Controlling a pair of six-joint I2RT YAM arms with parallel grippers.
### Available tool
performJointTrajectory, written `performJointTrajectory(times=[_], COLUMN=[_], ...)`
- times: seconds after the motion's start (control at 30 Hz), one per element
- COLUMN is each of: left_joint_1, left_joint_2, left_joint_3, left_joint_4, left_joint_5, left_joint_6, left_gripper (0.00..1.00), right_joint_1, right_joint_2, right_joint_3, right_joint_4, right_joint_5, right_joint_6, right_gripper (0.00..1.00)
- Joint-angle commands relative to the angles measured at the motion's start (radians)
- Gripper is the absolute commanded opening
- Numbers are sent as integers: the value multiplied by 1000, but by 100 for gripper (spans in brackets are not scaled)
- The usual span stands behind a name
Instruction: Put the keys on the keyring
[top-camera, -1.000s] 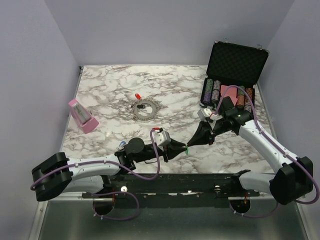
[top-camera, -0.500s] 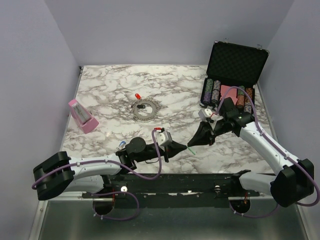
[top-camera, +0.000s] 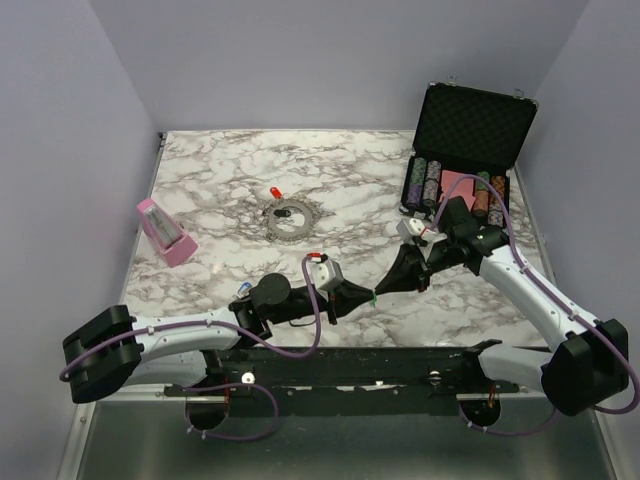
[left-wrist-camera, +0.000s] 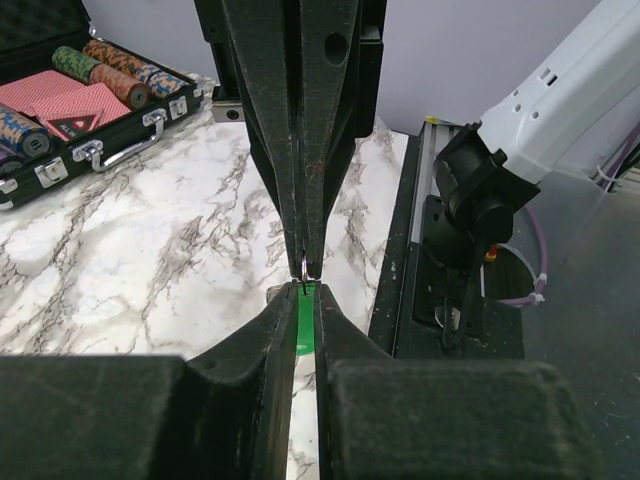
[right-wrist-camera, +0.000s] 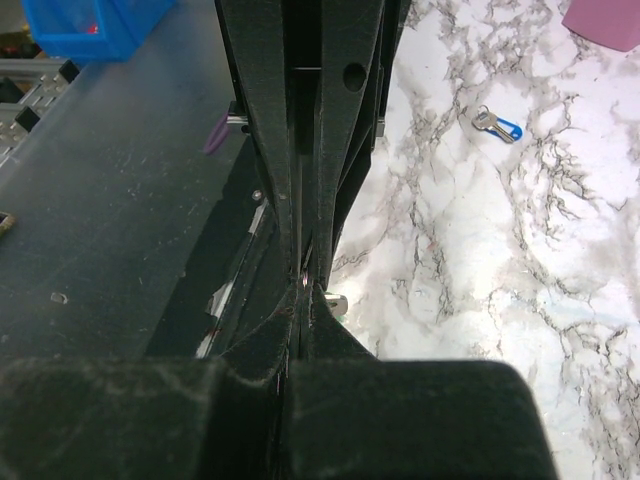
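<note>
Left gripper (left-wrist-camera: 303, 300) pinches green key (left-wrist-camera: 304, 325) | right gripper (left-wrist-camera: 305, 262) narrow, tips nipping its metal end | keyring (top-camera: 288, 220) lies well apart, by red key (top-camera: 274, 192)

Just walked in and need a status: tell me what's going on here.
The two grippers meet tip to tip at the front of the table. The left gripper pinches the green key by its thin metal part; the right gripper is closed on its metal end. The keyring lies farther back, untouched, a red key beside it.
</note>
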Motion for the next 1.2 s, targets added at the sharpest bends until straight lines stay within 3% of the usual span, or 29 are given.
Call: performJointTrajectory(times=[0.0,0.1,0.17,0.27,0.73,0.87,1.17], left_joint_1=[-3,-3,-5,-5,-5,-5,-3], left_joint_2=[-1,8,8,-3,-18,8,56], left_joint_3=[33,36,34,43,296,358,427], left_joint_4=[9,6,5,-32,-644,-747,-839], left_joint_5=[25,34,34,27,4,5,34], left_joint_6=[-12,-14,-14,-11,110,137,158], left_gripper=[17,10,0,0,0,0,0], right_joint_1=[0,0,-2,0,0,0,0], right_joint_2=[-15,-15,-14,-12,-25,-14,-18], right_joint_3=[-9,-10,-13,-17,-4,10,20], right_joint_4=[21,23,26,26,-16,-51,-62], right_joint_5=[-20,-20,-20,-8,107,122,116], right_joint_6=[10,11,14,13,-26,-59,-70], right_gripper=[0,0,0,2,12,13,25])
